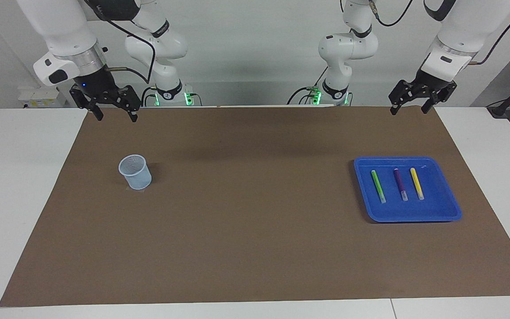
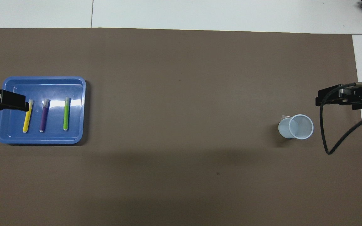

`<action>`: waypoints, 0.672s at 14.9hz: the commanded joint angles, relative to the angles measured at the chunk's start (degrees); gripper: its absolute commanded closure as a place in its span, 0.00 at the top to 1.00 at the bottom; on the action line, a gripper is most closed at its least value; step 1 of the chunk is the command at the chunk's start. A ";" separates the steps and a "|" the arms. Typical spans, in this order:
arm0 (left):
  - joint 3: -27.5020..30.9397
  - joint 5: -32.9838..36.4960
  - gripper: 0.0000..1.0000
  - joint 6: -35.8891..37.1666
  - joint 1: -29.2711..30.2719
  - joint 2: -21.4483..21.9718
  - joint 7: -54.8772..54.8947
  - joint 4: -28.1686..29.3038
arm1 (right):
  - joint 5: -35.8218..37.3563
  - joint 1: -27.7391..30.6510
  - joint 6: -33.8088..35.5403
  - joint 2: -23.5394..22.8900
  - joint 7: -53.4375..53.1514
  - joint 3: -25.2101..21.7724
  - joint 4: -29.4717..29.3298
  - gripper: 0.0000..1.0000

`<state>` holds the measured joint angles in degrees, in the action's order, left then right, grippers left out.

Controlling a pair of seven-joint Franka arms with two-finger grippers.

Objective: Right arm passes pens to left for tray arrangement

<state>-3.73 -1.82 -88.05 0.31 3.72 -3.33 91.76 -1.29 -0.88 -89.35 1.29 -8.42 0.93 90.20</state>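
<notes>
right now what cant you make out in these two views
- Overhead view: the left gripper is cut off by the frame edge and covers part of the blue tray.
- Overhead view: the right gripper is partly cut off at the edge.
- Both views: any print on the pens is too small.
- Cup: its bottom inside is unclear.

Bright blue tray (image 1: 452,212) with a green pen (image 1: 378,186), purple pen (image 1: 399,183) and yellow pen (image 1: 416,183), all pale-tipped; see-through pale blue cup (image 1: 135,172), plain brown mat (image 1: 255,248).

Left gripper (image 2: 3,101) cut by overhead edge, just beside yellow pen (image 2: 27,118) tip.
</notes>
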 commanded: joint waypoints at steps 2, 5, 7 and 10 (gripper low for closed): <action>0.39 -0.73 1.00 1.13 -0.13 -0.29 -0.19 -0.71 | 0.68 0.35 -1.09 1.35 0.86 0.12 1.73 1.00; 0.39 -0.65 1.00 1.65 -0.22 -0.29 -0.19 -0.88 | 0.68 0.35 -1.09 1.26 0.86 0.12 1.73 1.00; 0.39 -0.38 1.00 1.65 -0.22 -0.29 -0.19 -0.79 | 0.68 0.35 -1.09 1.35 0.86 0.21 1.73 1.00; 0.39 -0.03 1.00 1.65 -0.13 -0.38 0.07 -0.79 | 0.68 0.35 -1.09 1.35 0.86 0.12 1.73 1.00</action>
<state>-3.70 -1.82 -87.61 0.31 3.69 -3.33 91.76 -1.29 -0.88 -89.35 1.29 -8.42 0.93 90.20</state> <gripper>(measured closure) 0.000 0.000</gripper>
